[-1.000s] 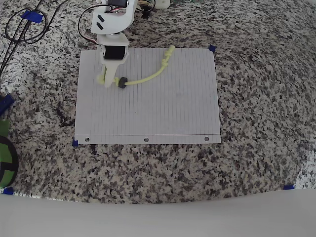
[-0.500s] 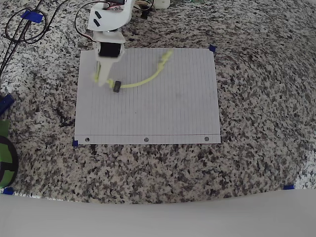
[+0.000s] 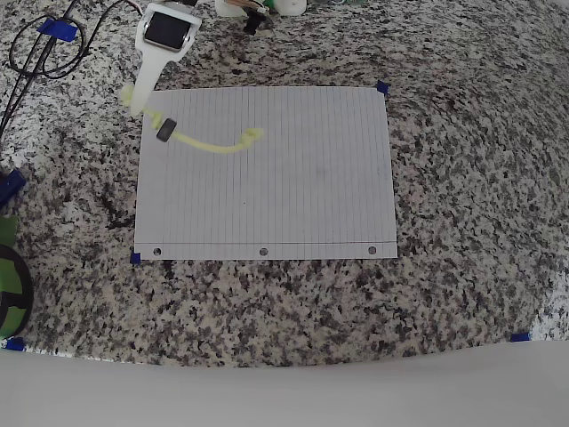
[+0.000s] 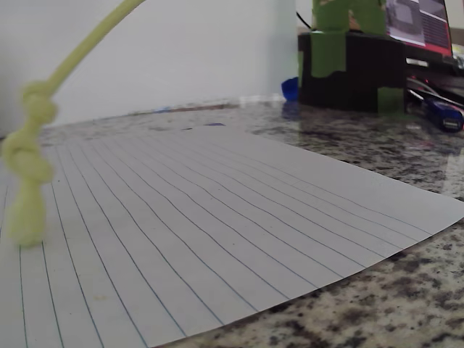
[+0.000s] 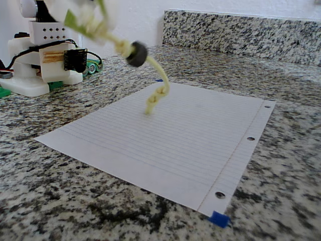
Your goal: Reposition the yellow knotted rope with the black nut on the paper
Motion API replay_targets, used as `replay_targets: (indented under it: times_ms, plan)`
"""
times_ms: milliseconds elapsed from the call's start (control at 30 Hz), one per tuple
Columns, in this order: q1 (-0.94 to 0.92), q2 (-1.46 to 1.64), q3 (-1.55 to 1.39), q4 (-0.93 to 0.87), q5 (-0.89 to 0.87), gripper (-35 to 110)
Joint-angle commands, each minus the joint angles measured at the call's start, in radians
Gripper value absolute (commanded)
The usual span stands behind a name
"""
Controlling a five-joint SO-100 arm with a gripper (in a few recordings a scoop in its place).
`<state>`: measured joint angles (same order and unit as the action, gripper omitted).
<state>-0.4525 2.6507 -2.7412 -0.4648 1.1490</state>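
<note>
Overhead view: the white arm reaches in from the top edge, its wrist just past the upper left corner of the paper (image 3: pixel 267 178). The gripper (image 3: pixel 133 96) sits over bare granite countertop (image 3: pixel 462 178) at that corner, fingers pointing down and left in the picture. It is closed on one end of the yellow knotted rope (image 3: pixel 213 145). From the pinch the rope runs right and down across the sheet's upper left part, sagging, then curls up to a knotted end near the middle of the sheet's upper half. The black nut (image 3: pixel 165 130) sits on the rope close to the gripper, over the paper's left edge. Punched holes run along the sheet's lower edge; blue tape bits (image 3: pixel 382 87) mark corners.

Wrist view: the rope (image 4: pixel 29 145) hangs at the left of the picture, a strand coming down from the top to a double knot, with the tip touching the lined paper (image 4: pixel 217 217). Granite shows beyond the sheet's edge.

Fixed view: the gripper (image 5: pixel 83 20) is blurred at top left, raised well above the counter; jaws cannot be made out here. The rope (image 5: pixel 155 95) slopes down from it to the right, the nut (image 5: pixel 136 53) in the air on the strand, and the lower knotted end just meets the paper (image 5: pixel 190 140). The arm's white base (image 5: pixel 40 70) stands on the counter at left.
</note>
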Motion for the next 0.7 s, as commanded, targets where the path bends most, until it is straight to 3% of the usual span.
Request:
replay_targets:
  times_ms: [0,267,667]
  plan:
    - [-0.005,0.078,0.072,-0.272,0.067,0]
    - [-0.009,-0.104,0.517,-0.762,0.153,0]
    - [-0.078,-0.371,0.928,-1.040,0.199,0]
